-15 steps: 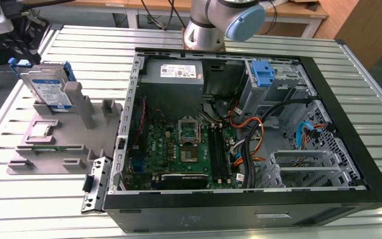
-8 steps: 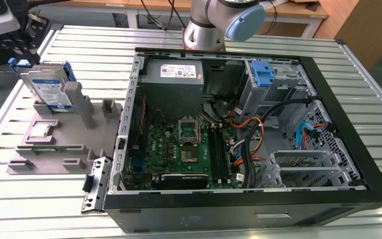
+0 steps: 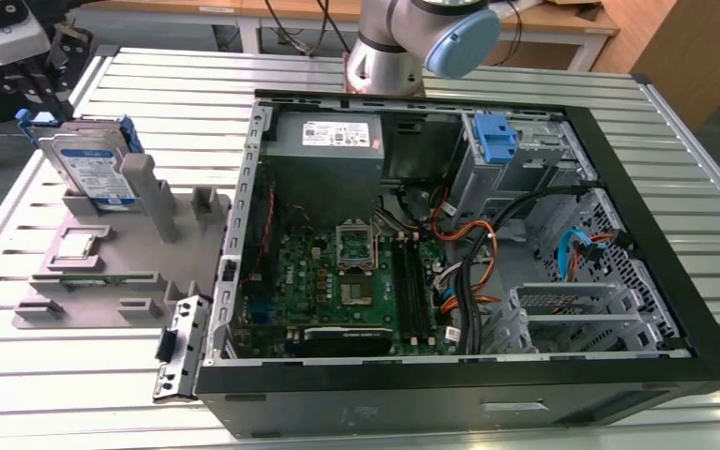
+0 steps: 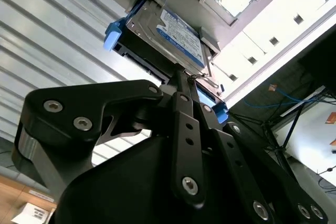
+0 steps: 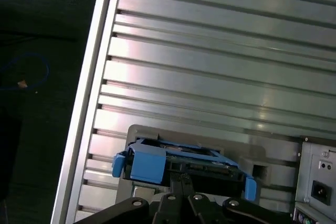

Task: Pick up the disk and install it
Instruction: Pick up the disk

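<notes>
**Disk upright in its holder, pincer at its upper edge**

The slatted metal surface (image 3: 660, 169) carries an open computer case (image 3: 460, 380), lying with its open side up so the board and cables are exposed. Beside the case, toward the exterior view's left, sits a grey holder (image 3: 147, 272). The disk (image 3: 91, 164) stands upright in one of its slots with the blue handle end uppermost, outside the case and not yet installed.

The pincer (image 3: 37, 94) hangs directly over the disk. In the second wrist view the pincer (image 4: 181, 77) meets the drive's upper edge between the blue rails, and the first wrist view shows the same contact. Whether it is clamped on the disk or only resting against it cannot be told.

The hold looks like the main risk. Contact is only at the top edge, so a shallow purchase on smooth plastic could let the drive slip. A pull that is not in line with the slot could wedge the disk or drag the holder along. Inside the case, the loose cables could snag a rail
</notes>
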